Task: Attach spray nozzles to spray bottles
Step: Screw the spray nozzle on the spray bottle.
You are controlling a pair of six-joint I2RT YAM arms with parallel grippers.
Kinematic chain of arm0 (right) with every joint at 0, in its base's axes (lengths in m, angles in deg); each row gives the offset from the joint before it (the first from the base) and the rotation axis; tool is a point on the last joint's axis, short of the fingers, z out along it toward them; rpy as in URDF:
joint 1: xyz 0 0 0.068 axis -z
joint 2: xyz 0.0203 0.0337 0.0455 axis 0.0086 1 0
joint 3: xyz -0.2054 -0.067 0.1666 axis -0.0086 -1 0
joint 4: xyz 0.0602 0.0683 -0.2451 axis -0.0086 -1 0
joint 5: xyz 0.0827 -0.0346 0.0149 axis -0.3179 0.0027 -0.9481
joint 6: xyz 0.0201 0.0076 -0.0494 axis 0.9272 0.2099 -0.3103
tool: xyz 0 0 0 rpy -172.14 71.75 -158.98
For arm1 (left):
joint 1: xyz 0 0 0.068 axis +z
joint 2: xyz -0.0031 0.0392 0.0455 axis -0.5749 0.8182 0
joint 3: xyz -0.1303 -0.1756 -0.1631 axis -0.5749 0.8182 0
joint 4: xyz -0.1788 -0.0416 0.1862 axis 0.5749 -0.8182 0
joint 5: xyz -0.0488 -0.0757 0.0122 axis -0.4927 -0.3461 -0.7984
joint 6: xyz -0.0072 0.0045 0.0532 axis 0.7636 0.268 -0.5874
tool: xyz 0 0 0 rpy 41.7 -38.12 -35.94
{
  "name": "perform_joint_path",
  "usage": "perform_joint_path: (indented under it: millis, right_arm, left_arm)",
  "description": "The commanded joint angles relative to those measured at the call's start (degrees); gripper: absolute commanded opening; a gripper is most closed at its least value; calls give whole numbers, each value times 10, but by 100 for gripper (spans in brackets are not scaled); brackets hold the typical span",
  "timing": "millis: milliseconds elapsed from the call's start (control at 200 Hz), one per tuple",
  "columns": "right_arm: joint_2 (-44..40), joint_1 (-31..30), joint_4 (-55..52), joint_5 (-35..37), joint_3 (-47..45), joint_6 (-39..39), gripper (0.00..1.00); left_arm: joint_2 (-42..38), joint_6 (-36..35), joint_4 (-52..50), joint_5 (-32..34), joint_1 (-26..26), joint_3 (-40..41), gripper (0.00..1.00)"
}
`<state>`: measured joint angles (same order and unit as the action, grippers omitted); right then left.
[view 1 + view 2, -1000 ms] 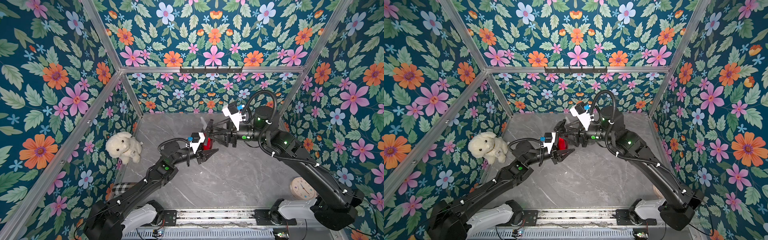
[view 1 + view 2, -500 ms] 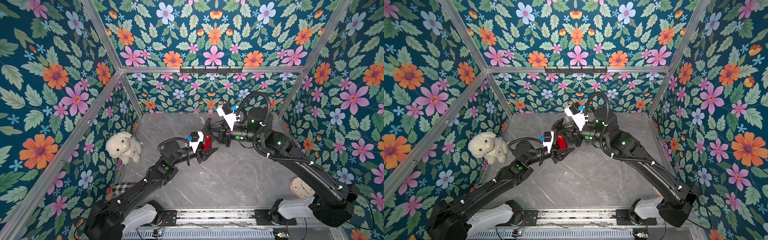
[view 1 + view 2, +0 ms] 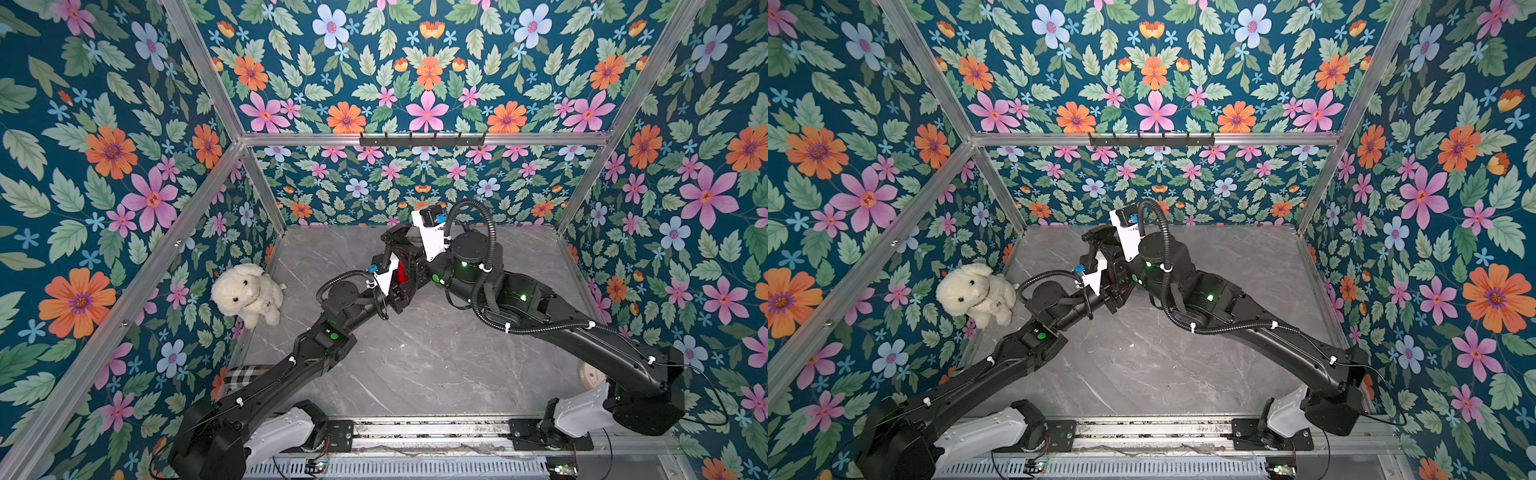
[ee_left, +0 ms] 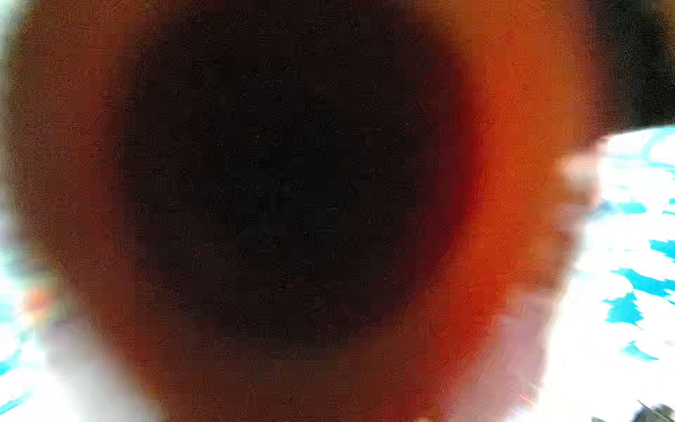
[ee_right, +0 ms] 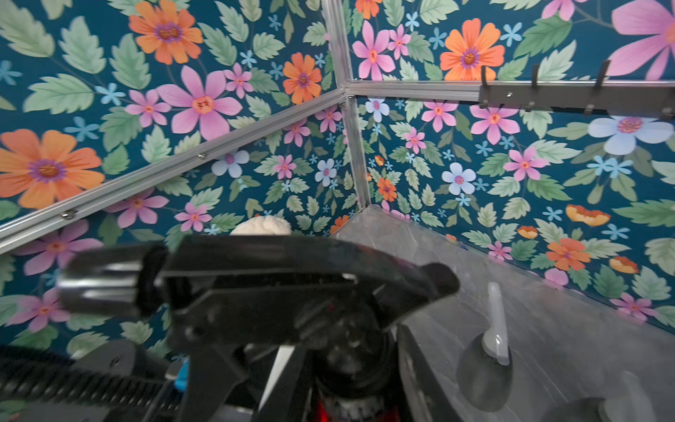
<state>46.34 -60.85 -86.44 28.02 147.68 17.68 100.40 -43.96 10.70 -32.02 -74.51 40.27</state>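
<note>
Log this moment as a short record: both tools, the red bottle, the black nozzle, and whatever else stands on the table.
left tool: shut on the red bottle
right tool: at the black nozzle; grip unclear
black nozzle: directly above the red bottle's top; whether it is seated cannot be told
grey bottle: upright on the table, whitish nozzle on it
plush toy: at the table's left edge, untouched
left wrist view: filled by a red and dark blur

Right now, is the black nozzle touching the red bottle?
Touching: in the right wrist view the black nozzle sits collar-down on the red bottle.
</note>
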Motion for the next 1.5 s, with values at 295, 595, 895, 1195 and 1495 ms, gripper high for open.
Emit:
perform_joint_path:
  millis: [295, 595, 895, 1195, 1495]
  right_arm:
    - [-79, 7, -47, -214, -47, -36, 55]
    - [-163, 101, -64, -373, -97, -45, 59]
    - [-159, 221, -15, -563, -106, -20, 59]
    - [-86, 244, -5, -732, -52, -45, 61]
    - [-60, 241, -4, -758, -36, -38, 48]
  left_arm:
    - [-8, -11, 35, -43, 0, 6, 0]
    - [-16, 4, 49, -99, 1, 11, 0]
    - [-18, 25, 47, -196, 2, 7, 0]
    - [3, 58, 76, -306, 2, -1, 0]
    - [15, 67, 79, -326, 3, -7, 0]
